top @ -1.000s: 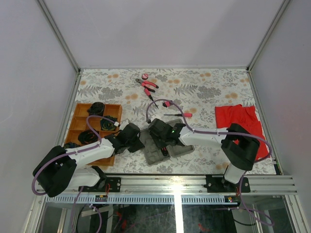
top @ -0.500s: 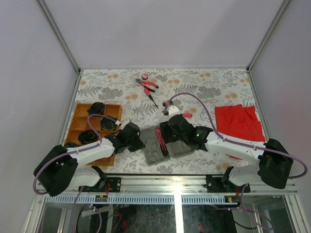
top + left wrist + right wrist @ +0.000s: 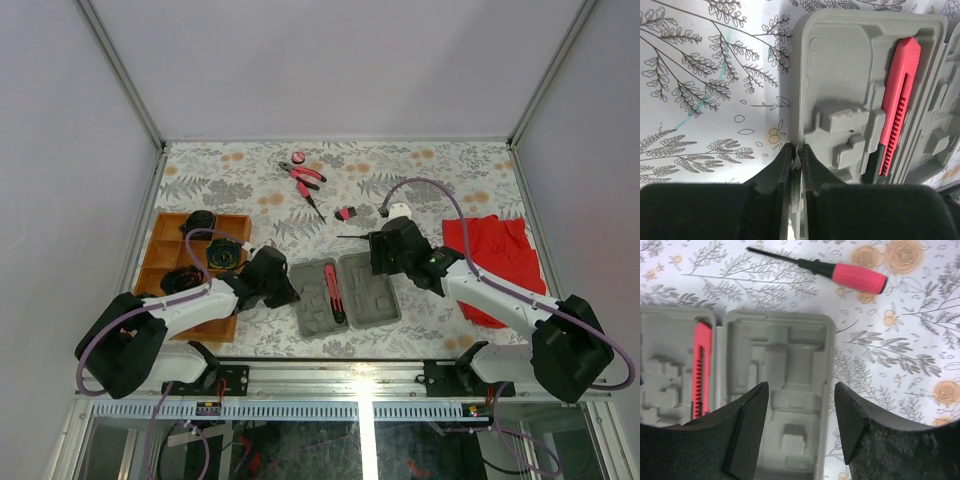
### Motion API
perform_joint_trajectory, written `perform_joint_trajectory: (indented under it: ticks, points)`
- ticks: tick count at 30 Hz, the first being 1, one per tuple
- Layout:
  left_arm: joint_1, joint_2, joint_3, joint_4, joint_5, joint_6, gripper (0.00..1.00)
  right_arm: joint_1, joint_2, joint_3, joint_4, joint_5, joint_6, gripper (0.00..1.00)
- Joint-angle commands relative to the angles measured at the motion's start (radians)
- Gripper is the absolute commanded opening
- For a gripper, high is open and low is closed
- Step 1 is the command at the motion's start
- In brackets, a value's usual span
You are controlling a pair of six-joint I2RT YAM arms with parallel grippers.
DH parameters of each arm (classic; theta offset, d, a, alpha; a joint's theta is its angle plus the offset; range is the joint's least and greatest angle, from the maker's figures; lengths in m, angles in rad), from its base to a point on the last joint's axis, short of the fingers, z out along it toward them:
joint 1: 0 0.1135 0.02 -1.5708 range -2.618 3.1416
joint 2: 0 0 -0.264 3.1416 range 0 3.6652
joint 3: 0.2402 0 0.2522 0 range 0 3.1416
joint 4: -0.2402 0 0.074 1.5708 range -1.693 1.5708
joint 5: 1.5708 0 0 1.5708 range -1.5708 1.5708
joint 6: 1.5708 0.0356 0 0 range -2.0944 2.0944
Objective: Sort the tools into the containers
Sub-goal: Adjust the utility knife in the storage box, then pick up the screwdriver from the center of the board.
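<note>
Here we are over the counter, and the grey case lies flat with both halves laid wide, close to the near edge. The left fingers are pinched tight on the thin rim of the case's left half, just a sliver of grey plastic showing between them. One pink-red ridged tool sits in a long recess of that left half, right along the hinge; we see the same tool from the other wrist too. Over on the other side, the right fingers are spread well apart and hover above the right half of the case, gripping nothing. Just past the case's far edge lies a screwdriver, pink handle, black shaft, apart from the case. Farther back on the counter we have the pliers, the small pink disc just beyond them, and a short bit between pliers and screwdriver. The wooden tray sits at the left with dark things in its compartments, and the red cloth lies at the right.
</note>
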Motion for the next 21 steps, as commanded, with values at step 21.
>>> perform_joint_trajectory:
  ticks: [21]
  points:
    - [0.033,-0.095,-0.010,-0.014,0.046,0.086,0.28,-0.182,0.446,0.395,-0.059,-0.160,-0.423,0.67]
